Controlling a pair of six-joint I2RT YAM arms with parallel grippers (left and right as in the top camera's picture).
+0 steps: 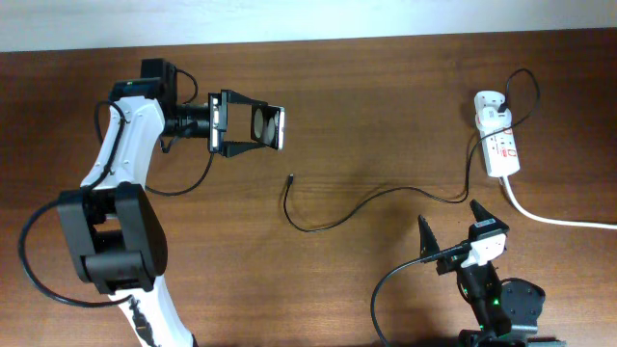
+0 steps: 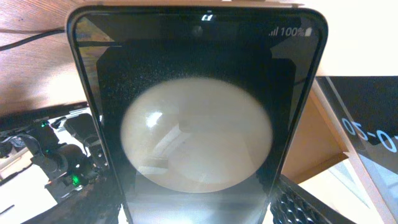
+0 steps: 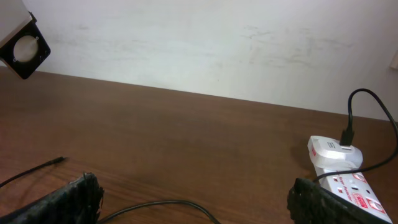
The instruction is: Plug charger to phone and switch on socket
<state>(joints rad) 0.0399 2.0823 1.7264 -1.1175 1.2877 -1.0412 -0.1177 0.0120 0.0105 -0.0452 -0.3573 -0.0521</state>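
Observation:
My left gripper [image 1: 258, 123] is shut on the phone [image 1: 274, 126] and holds it above the table at the back left. In the left wrist view the phone [image 2: 199, 124] fills the frame between the fingers [image 2: 199, 214]. It also shows at the top left of the right wrist view [image 3: 23, 50]. The charger cable [image 1: 366, 199] lies on the table, with its plug tip [image 1: 291, 177] free below the phone. It runs to the white adapter [image 1: 490, 104] on the socket [image 1: 503, 149]. My right gripper [image 1: 451, 222] is open and empty, near the cable's middle [image 3: 161, 204].
The socket's thick white cord [image 1: 554, 220] runs off to the right edge. The left arm's own black cable [image 1: 183, 188] loops over the table at the left. The wooden table [image 1: 386, 106] ends at a pale wall at the back.

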